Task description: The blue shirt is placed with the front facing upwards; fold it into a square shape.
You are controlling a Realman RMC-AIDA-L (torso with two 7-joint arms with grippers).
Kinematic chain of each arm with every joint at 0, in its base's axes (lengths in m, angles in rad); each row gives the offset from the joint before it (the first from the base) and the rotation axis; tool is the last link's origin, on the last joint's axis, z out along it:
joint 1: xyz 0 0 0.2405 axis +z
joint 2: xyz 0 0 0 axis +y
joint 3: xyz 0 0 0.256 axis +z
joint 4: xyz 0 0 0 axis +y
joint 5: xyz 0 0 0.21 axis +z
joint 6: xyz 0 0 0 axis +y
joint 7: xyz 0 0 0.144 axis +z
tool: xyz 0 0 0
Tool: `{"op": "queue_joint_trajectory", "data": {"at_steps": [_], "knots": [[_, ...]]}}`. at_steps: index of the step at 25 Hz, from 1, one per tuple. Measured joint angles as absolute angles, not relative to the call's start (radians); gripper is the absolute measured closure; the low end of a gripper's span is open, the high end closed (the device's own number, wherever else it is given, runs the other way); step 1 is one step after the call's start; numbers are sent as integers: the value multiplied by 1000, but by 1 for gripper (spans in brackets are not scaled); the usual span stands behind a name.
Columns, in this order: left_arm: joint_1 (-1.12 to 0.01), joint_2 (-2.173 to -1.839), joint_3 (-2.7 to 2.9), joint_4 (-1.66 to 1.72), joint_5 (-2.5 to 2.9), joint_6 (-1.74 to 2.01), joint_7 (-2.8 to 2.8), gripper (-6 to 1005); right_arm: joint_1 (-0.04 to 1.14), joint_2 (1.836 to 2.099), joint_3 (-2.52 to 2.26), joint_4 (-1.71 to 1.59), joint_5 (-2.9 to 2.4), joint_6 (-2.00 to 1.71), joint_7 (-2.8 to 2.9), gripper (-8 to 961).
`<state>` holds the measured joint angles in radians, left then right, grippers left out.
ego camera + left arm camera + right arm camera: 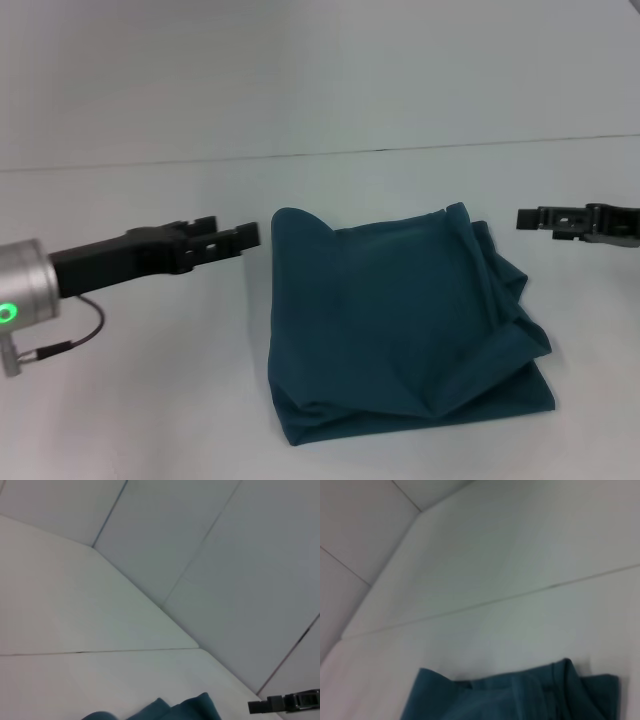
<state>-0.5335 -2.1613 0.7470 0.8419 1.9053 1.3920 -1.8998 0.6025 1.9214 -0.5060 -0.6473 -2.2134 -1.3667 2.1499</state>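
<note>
Blue shirt (pixel 400 320) folded into rough square on white surface (pixel 150 420), no clear long axis, print hidden. Head view alone shows whole bundle; wrist views catch only far edge (pixel 510 697). Left gripper (pixel 228 240) just left, right gripper (pixel 545 220) just right, both clear of cloth, holding nothing; finger spread: left open, how far cannot tell; right cannot tell.

The blue shirt (pixel 400 325) lies folded into a rough square on the white table (pixel 130 420), at the centre of the head view and reaching toward 6 o'clock. The left gripper (pixel 228 240) sits at 9 o'clock of the shirt, just beside its far left corner and apart from the cloth. The right gripper (pixel 545 219) sits at 3 o'clock, near the far right corner. Behind the shirt, at 12 o'clock, the table runs back to a wall (pixel 320 60).
</note>
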Motion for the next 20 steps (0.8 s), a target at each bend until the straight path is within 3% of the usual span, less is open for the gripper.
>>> {"op": "queue_joint_trajectory", "data": {"at_steps": [20], "knots": [[-503, -2161, 671, 825, 1944, 1405, -1837, 83, 673, 1976, -657, -578, -2285, -1175, 2232, 15]]}}
